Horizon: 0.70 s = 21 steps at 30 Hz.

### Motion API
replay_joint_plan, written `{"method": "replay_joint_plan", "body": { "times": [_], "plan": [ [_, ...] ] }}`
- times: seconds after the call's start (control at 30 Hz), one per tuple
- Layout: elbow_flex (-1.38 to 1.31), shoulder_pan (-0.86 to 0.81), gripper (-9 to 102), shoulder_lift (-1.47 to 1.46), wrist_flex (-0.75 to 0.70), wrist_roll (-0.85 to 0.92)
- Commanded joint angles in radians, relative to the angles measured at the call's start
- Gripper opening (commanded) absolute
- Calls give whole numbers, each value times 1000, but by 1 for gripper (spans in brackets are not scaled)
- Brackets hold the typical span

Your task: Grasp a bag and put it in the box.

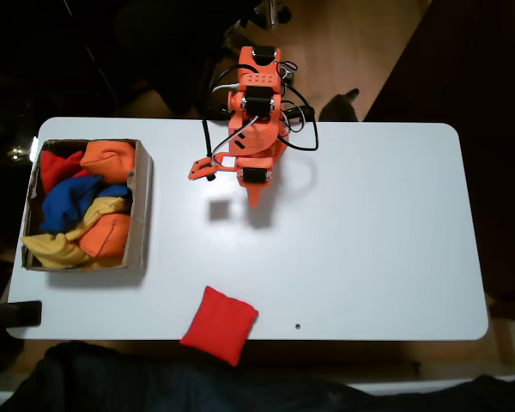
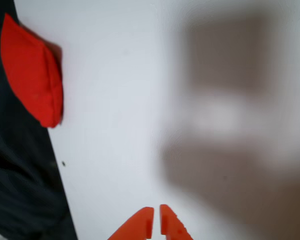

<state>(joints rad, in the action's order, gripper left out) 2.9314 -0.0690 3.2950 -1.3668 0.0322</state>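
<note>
The bag (image 1: 221, 324) is a bright red square beanbag lying at the table's near edge, one corner over the rim. In the wrist view the bag (image 2: 32, 70) sits far up at the left, against the dark area beyond the table. My orange gripper (image 1: 256, 199) hangs folded near the arm's base at the back, well away from the bag, its tips (image 2: 156, 217) shut with only a hairline gap and nothing between them. The brown cardboard box (image 1: 141, 206) stands at the table's left end in the fixed view, holding several orange, blue, yellow and red beanbags.
The white table (image 1: 369, 240) stretches bare to the right of the arm. Dark cloth (image 1: 112, 382) runs along the near edge below the bag. A black object (image 1: 21, 313) sits at the table's near left corner. Cables (image 1: 300, 120) loop beside the arm's base.
</note>
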Motion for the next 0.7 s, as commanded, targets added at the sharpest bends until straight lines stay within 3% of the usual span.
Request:
{"method": "replay_joint_plan", "body": {
  "times": [0.0, 0.67],
  "plan": [
    [-3, -6, 0, 0, 14, -2],
    [-3, 0, 0, 0, 14, 6]
  ]
}}
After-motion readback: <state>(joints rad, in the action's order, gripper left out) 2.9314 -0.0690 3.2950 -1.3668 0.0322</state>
